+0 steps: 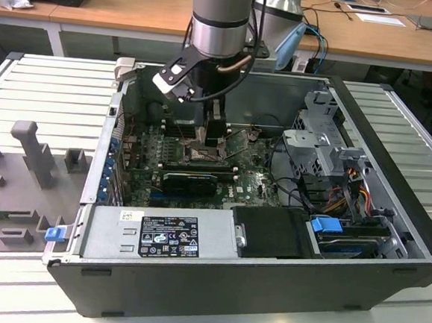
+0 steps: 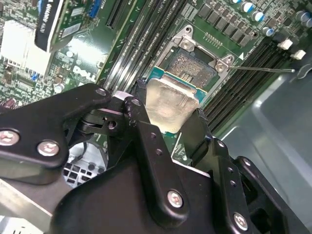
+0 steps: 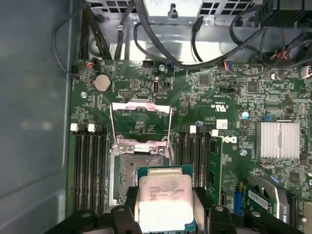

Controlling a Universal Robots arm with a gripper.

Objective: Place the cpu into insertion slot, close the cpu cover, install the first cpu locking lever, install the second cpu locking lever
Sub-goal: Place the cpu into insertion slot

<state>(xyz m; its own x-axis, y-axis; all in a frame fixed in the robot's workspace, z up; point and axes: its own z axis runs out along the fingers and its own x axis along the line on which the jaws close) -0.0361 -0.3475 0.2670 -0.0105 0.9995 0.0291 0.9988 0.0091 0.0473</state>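
Note:
My gripper (image 2: 170, 116) is shut on the cpu (image 2: 168, 103), a pale silver square chip held by two opposite edges between the black fingers (image 2: 142, 105). In the first wrist view the cpu (image 3: 163, 199) hangs partly over the near edge of the insertion slot (image 3: 127, 171), whose dark contact field lies bare. The cpu cover (image 3: 141, 106) stands swung open beyond the slot, and thin wire levers (image 3: 170, 127) stand raised along its sides. In the exterior view the gripper (image 1: 213, 136) hovers low over the green motherboard (image 1: 248, 180) inside the open case.
Long black memory slots (image 3: 90, 170) flank the socket on both sides. A graphics card (image 1: 190, 182) and a silver heatsink (image 3: 278, 140) sit nearby. Black cables (image 3: 161, 48), a drive cage (image 1: 326, 140) and the power supply (image 1: 161, 234) crowd the case.

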